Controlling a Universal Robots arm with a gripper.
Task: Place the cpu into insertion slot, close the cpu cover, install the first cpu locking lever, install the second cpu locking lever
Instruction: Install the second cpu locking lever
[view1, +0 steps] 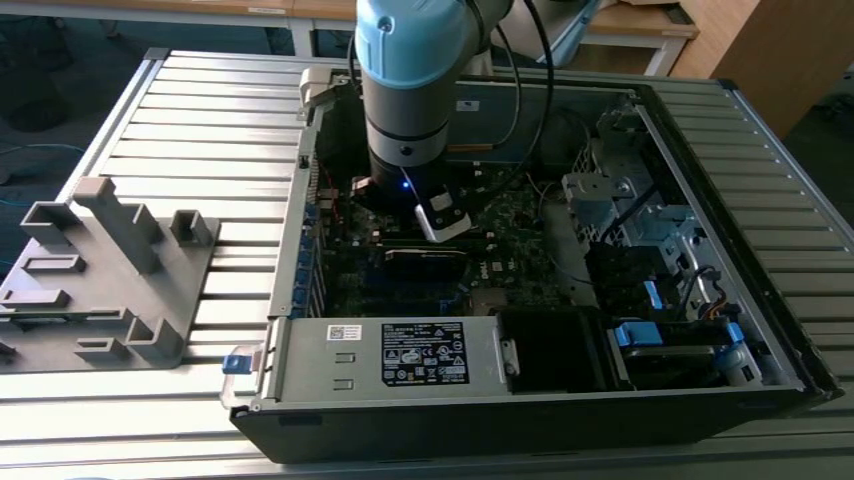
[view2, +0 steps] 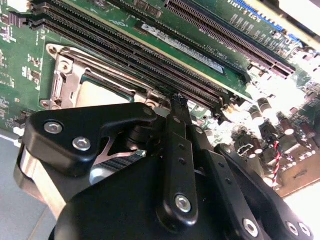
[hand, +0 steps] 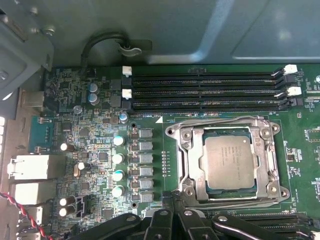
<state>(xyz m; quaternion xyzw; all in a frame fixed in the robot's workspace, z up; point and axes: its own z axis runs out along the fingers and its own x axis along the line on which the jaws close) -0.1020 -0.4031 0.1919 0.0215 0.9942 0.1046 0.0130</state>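
You see the cpu (hand: 231, 161) with a dull, matt metal top. Its cpu cover (hand: 186, 162) is shiny silver metal; the fingers (view2: 177, 150) are matt black.

The arm (view1: 407, 90) is standing nearly upright in the upper middle of the exterior view, its wrist pointing straight down. In both wrist views the black gripper (view2: 177, 100) is showing its jaws drawn together, holding nothing.
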